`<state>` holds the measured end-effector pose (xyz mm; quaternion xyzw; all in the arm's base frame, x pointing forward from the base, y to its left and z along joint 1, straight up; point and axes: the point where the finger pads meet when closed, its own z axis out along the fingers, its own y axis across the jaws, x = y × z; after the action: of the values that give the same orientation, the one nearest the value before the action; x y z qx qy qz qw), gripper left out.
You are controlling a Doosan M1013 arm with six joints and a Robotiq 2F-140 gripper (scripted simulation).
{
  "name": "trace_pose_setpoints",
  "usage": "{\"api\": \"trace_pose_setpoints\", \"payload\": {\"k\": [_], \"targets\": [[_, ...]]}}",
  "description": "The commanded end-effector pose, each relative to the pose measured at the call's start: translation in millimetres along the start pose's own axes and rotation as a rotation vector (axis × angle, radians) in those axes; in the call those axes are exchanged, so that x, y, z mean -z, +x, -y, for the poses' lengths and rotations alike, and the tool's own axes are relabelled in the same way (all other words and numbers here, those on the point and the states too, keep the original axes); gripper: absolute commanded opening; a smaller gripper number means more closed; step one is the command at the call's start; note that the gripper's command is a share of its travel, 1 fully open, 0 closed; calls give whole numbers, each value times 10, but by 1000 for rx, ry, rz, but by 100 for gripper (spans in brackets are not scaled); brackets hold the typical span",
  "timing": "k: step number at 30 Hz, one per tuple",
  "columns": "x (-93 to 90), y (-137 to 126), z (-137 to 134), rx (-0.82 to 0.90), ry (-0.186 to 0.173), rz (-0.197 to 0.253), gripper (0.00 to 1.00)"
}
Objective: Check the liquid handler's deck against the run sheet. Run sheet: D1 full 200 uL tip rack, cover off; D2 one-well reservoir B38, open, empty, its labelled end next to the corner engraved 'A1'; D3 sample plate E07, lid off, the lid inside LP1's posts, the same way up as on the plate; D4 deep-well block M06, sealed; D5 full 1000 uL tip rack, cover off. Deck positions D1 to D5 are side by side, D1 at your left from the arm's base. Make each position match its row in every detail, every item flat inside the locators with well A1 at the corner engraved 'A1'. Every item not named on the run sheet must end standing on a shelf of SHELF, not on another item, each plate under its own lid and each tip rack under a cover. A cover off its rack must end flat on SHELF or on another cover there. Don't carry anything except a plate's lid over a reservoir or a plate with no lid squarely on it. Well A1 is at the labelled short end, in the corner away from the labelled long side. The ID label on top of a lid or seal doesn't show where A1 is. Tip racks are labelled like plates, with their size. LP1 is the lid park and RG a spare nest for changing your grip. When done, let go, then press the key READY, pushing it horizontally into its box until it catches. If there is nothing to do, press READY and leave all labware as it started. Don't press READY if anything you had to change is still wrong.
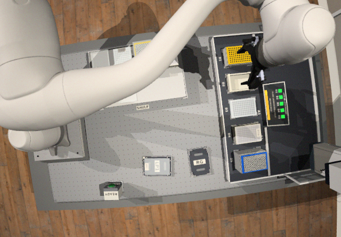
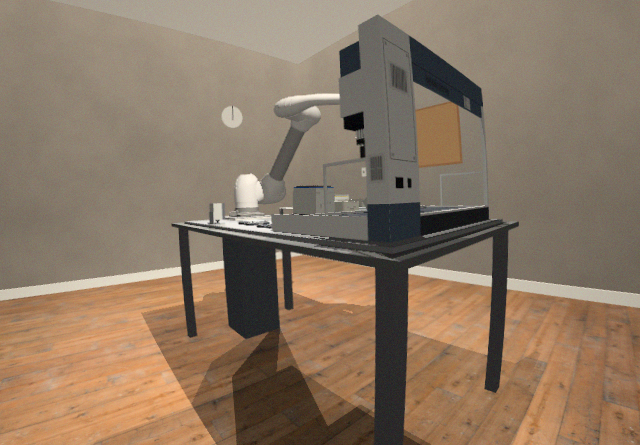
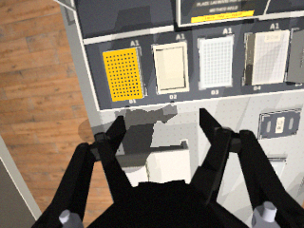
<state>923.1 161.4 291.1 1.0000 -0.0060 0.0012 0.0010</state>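
My gripper [image 1: 249, 65] is open and empty, high above the deck between D1 and D2; the wrist view shows its fingers spread with nothing between them. D1 holds an uncovered yellow tip rack [image 1: 238, 55] [image 3: 123, 74]. D2 holds an open cream reservoir [image 1: 238, 82] [image 3: 170, 67]. D3 holds a white well plate [image 1: 242, 107] [image 3: 215, 62]. D4 holds a deep-well block [image 1: 246, 133] [image 3: 267, 57] with a label on top. D5 holds a blue-rimmed tip rack [image 1: 253, 161]. LP1 [image 1: 156, 165] shows a small label; I cannot tell whether a lid lies in it.
SHELF lies under the arm and carries a clear item [image 1: 99, 58], a plate [image 1: 122, 55] and a yellow-edged rack [image 1: 141, 46]. RG [image 1: 200, 162] stands empty. The READY key [image 1: 111, 190] is at the front. The handler's gantry [image 2: 408, 161] hides the gripper in the side view.
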Motion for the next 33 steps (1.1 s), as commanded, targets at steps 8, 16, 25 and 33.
{"api": "trace_pose_setpoints", "payload": {"k": [8,16,25,33], "targets": [[15,-263,-401,0,1,-2,79],[14,-427,-652,0,1,-2,79],[13,-674,-1028,0,1,-2,79],[13,-838,-1279,0,1,-2,79]]}}
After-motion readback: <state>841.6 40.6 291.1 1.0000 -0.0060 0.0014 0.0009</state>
